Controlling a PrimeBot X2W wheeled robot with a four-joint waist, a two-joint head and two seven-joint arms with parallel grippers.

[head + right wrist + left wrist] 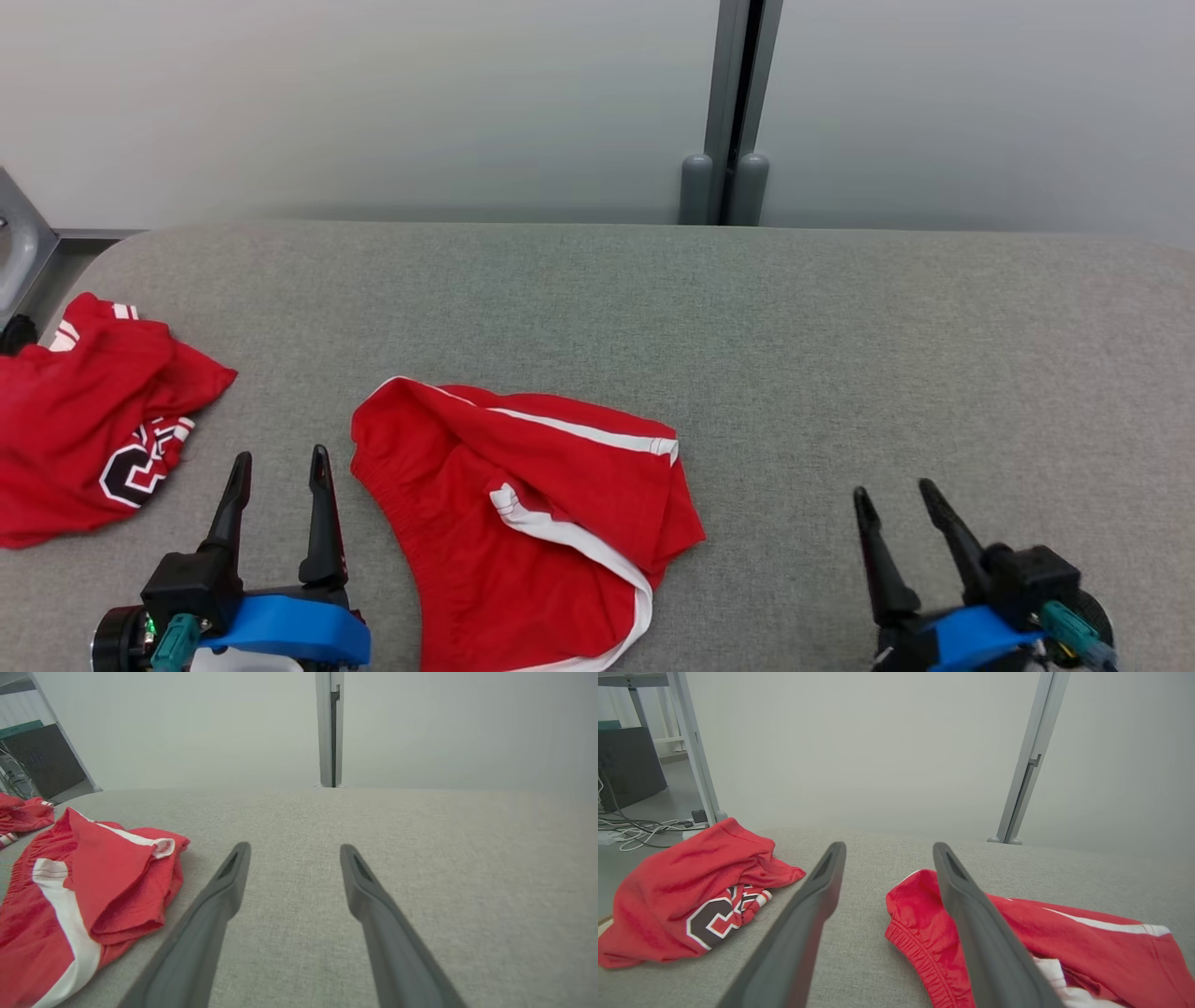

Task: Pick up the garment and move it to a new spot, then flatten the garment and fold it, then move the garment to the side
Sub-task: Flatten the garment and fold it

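**A:** Looking down over the grey desk (840,336), the red shorts (523,504) are lying in the near middle, closer to the robot's left side than its right.

**B:** And they're rumpled! One leg is flopped over the other, and the white trim (579,541) curls along the hem. A second white stripe runs across the top fold.

**A:** Look at the left end effector (282,455). Its two dark fingers are spread wide with nothing between them, only bare grey fabric.

**B:** It's right beside the shorts too. The elastic waistband (915,947) sits just off its inner finger. From the wrist camera that finger crosses in front of the red cloth, and I can't tell whether it's touching.

**A:** Over to the right end effector (892,488). It's splayed apart as well and carrying nothing, low over open desk and well clear of the shorts.

**B:** Its wrist camera puts the shorts off to the left of its fingers, with a plain stretch of desk ahead.

**A:** There's one more piece of cloth, a red jersey (84,411) bunched at the desk's far left edge, with black-and-white lettering showing.

**B:** It's separate from the shorts, with a strip of grey between the two. Behind the desk a grey post (733,112) stands against the pale wall.
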